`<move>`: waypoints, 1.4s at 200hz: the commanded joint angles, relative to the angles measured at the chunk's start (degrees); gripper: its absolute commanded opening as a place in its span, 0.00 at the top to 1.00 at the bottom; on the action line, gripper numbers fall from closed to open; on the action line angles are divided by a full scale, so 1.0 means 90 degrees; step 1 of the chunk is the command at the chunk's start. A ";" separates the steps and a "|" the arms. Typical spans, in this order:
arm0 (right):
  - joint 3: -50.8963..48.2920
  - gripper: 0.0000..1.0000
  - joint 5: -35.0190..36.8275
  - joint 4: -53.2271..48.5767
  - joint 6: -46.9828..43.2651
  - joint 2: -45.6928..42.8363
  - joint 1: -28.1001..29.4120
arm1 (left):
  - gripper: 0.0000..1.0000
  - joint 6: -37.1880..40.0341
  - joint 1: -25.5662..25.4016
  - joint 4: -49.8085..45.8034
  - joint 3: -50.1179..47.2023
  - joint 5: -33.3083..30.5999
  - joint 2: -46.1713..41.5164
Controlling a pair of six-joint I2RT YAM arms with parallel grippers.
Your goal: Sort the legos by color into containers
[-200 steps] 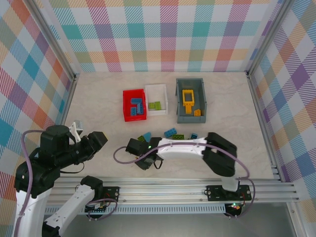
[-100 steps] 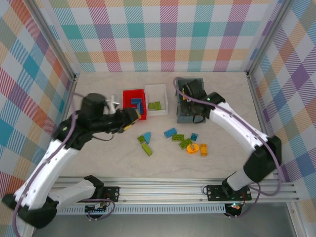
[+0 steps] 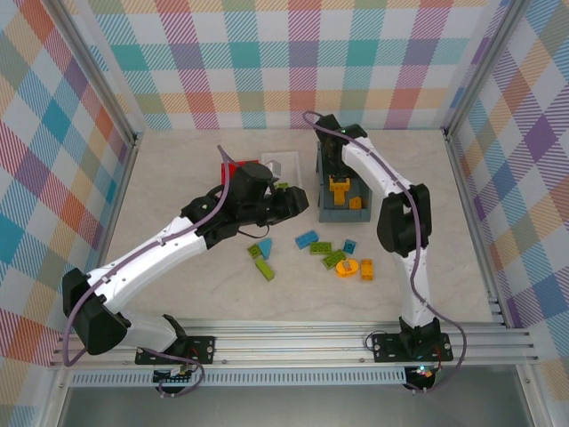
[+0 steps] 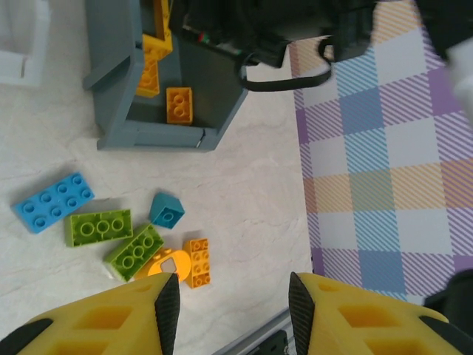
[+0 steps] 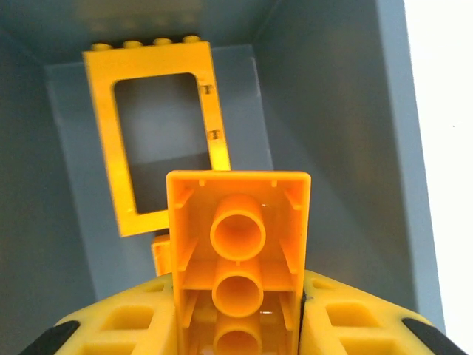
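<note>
Enclosure: plaid walls [image 3: 302,62] on the left, far and right sides, standing directly on the table [image 3: 178,178]. Pale marbled top, flat and matte. Aluminium rail [image 3: 302,342] along the near edge, carrying both arm bases.

Left arm [image 3: 151,258]: stretched diagonally from the near left corner toward the table centre, passing over the red bin [image 3: 228,165]. Right arm [image 3: 400,213]: raised from the near right and folded toward the far edge.

Grey bin [image 3: 342,213]: right of centre, close to the far edge, long side running near to far. White bin [image 3: 284,163]: left of it with a gap between, red bin just beside on the far-left side, largely covered by the arm.

Right gripper [image 5: 238,310]: inside the grey bin's outline, clamped on a yellow brick [image 5: 238,222] held underside up above the bin floor. Yellow frame piece [image 5: 159,126]: flat on that floor toward the far wall.

Left gripper [image 4: 233,310]: above the table just near of the gap between white and grey bins, fingers [image 4: 96,325] spread, nothing held between them.

Loose bricks [image 3: 334,259]: blue, lime green and orange, scattered at table centre, near of the bins, well apart from the rail.

Free surface: broad bare strips along the left and right edges, a narrower one between bricks and near rail.
</note>
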 commanded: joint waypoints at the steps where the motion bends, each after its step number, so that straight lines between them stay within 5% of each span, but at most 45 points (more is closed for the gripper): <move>1: 0.0444 0.64 0.0354 -0.0626 0.0196 0.0299 -0.0045 | 0.55 0.0223 -0.0056 0.0194 0.0057 -0.0277 -0.0193; 92: 0.0703 0.48 0.0605 -0.0797 0.0574 0.0794 0.0024 | 0.55 0.0245 -0.0051 0.0102 -0.0013 -0.0268 -0.0489; 158: 0.0596 0.53 0.0661 -0.0453 0.0531 -0.0510 0.0604 | 0.56 0.0129 -0.0053 -0.0992 -0.0139 -0.1120 -0.0663; 218: -0.2908 0.49 0.0157 0.1614 -0.0141 -0.4159 0.1668 | 0.55 0.0135 -0.0052 -0.1900 -0.1087 -0.1475 -0.0861; 256: -0.5165 0.39 -0.1723 0.2469 -0.0043 -0.5942 0.2577 | 0.36 0.1143 0.0275 -0.2395 -0.0865 -0.1178 0.0282; 280: -0.6056 0.38 -0.1844 0.2585 0.0242 -0.6583 0.3490 | 0.29 0.1846 0.0424 -0.1988 -0.0717 -0.1100 0.0930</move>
